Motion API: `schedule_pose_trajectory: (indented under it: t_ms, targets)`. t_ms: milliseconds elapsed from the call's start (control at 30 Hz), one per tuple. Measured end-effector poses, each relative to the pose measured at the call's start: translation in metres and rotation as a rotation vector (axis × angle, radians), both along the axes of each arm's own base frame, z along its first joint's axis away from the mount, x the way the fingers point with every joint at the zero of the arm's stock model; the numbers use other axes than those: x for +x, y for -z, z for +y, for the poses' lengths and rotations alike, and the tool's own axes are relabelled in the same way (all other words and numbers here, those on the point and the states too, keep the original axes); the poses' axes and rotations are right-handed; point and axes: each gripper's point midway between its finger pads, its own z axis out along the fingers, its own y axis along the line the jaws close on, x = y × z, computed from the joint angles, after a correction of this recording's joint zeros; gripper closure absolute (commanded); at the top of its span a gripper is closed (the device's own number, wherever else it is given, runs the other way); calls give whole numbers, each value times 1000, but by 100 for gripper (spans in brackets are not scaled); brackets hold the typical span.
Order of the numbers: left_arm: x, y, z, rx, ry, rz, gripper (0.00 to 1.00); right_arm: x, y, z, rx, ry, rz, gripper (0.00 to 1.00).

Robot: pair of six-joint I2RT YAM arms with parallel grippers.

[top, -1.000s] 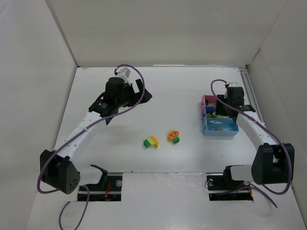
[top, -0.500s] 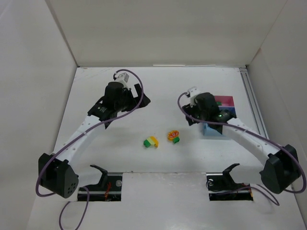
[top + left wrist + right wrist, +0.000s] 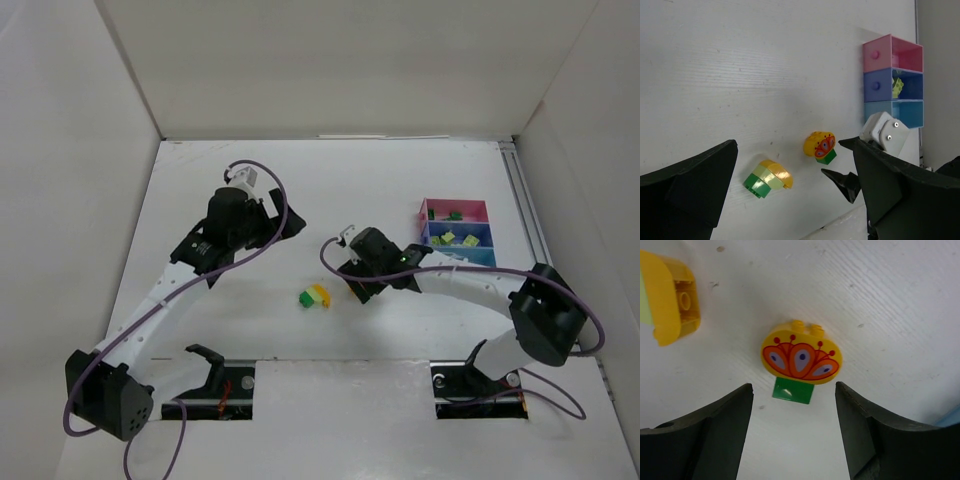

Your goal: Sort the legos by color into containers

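The white table (image 3: 400,180) has two little lumps of legos lying close to the middle, a bit toward the near edge. One lump (image 3: 316,296) is made of a dark green brick, a pale green brick and a curved yellow brick (image 3: 670,297) stuck together. The other lump lies just to its right. It is a round yellow brick (image 3: 801,356) with a red and blue picture on it, and it sits on a small green brick (image 3: 792,389).

The right gripper (image 3: 794,387) hangs low over this second lump. Its two fingers are apart, one on each side of the lump. They do not touch it, and from above the gripper hides it.

The left gripper (image 3: 794,146) is up over the left half of the table. Its fingers are wide apart and hold nothing.

Three containers stand in a row near the right edge of the table. The pink one (image 3: 455,202) is nearest the far edge, the dark blue one (image 3: 487,235) is in the middle, and the light blue one (image 3: 892,114) is nearest the near edge. Small green bits (image 3: 455,214) lie in the pink one. Pale yellow-green bits (image 3: 448,238) lie in the dark blue one. The right arm hides part of the light blue one.
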Motion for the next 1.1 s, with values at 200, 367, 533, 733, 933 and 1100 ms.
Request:
schedule_pose_trajectory:
  t_ms: [200, 367, 533, 733, 933, 1100]
  targets:
    - [-3, 6, 2, 4, -8, 20, 0, -15, 11, 9, -14, -14, 27, 28]
    - [-3, 6, 3, 6, -13, 23, 0, -14, 26, -3, -72, 55, 36, 28]
    - [-3, 7, 3, 8, -16, 25, 0, -15, 32, -11, -96, 88, 31, 32]
    - [-2, 11, 2, 10, -19, 41, 0, -8, 37, -6, -95, 93, 15, 38]
    - [0, 18, 1, 17, -19, 61, 0, 2, 36, -2, -87, 106, -23, 73]
    - [-1, 18, -1, 12, -4, 66, 0, 8, 34, -1, -83, 112, -50, 82]
